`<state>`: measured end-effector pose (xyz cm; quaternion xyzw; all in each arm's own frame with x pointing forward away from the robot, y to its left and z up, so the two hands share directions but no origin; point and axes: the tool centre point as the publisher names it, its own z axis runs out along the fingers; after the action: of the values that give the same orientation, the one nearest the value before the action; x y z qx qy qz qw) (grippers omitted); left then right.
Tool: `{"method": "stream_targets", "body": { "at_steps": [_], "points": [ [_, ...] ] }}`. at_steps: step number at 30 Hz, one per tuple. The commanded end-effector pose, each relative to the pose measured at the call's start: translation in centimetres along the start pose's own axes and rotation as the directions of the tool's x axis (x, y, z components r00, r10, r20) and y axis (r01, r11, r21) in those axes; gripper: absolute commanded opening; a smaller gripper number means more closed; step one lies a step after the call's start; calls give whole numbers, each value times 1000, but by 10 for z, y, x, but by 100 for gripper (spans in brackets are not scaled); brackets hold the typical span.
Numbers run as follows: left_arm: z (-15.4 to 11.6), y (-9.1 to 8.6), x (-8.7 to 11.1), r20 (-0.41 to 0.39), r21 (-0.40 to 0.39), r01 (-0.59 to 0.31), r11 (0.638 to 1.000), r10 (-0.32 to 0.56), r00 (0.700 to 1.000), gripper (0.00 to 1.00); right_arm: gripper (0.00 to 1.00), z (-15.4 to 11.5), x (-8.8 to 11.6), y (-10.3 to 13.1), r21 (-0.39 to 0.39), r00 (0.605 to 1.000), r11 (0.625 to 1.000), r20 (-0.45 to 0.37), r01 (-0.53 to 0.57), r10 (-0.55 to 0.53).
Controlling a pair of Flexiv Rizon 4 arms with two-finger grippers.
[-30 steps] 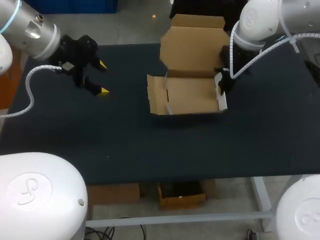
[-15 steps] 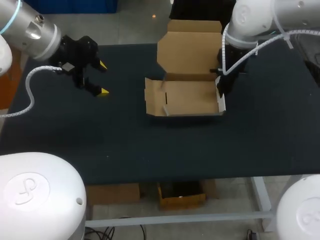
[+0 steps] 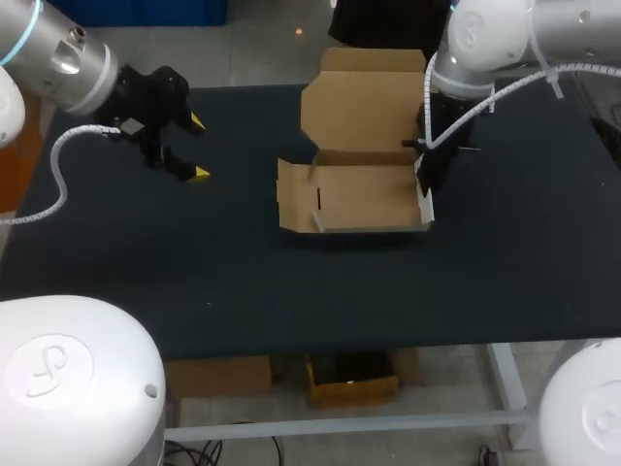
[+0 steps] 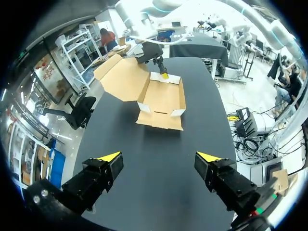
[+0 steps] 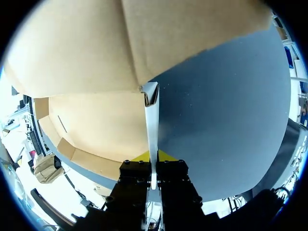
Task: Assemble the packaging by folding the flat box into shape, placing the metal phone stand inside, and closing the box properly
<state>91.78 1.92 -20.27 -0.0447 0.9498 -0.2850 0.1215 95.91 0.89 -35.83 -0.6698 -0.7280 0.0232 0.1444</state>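
Pinching the right side wall of the open cardboard box with the right claw, 1 yellow-tipped finger pressed to each face of the thin, white-edged panel. Seen from the wrist, that right claw clamped narrow on the wall, with the brown inside of the box to one side and dark worktop to the other. Sitting near the middle of the worktop, a little toward its far edge, with the tray part of the box folded up into low walls and the lid standing open behind it, leaning back. Hovering well apart from the box, over the worktop's left side: the left claw, spread wide with nothing between its 2 yellow tips. Facing the box end-on from the left claw, with bare worktop between them. Showing 1 yellow tip of the right claw at the box's far wall, beside the raised lid.
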Motion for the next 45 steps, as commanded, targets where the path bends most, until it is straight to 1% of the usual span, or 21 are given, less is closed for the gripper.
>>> {"method": "stream_targets", "body": {
  "at_steps": [1, 6, 15, 20, 25, 31, 45],
  "points": [
    [6, 4, -8, -19, 0, -6, 1000, 6, 1000, 100, 0, 5, 1, 6, 43, 1000, 999, 12, -11, 10],
    [12, 11, -12, -25, 8, -16, 1000, 16, 1000, 100, 0, 13, 1, -1, 44, 1000, 999, 4, -9, 9],
    [16, 19, -19, -28, -4, -32, 999, 32, 999, 100, 0, 23, 1, -5, 81, 1000, 997, 3, -8, 8],
    [21, 24, -18, -25, 31, -29, 999, 30, 999, 100, 0, 28, 3, -5, 98, 1000, 995, 5, -4, 4],
    [23, 25, -18, -20, 49, -36, 998, 37, 999, 100, 0, 31, 5, -5, 114, 1000, 993, 7, -1, 0],
    [23, 25, -18, -20, 49, -36, 998, 37, 999, 100, 0, 34, 7, -7, 137, 1000, 990, 24, -19, 16],
    [23, 25, -18, -20, 49, -36, 998, 37, 999, 100, 0, 44, 12, -8, 165, 1000, 986, 28, -9, 4]
  ]
}}
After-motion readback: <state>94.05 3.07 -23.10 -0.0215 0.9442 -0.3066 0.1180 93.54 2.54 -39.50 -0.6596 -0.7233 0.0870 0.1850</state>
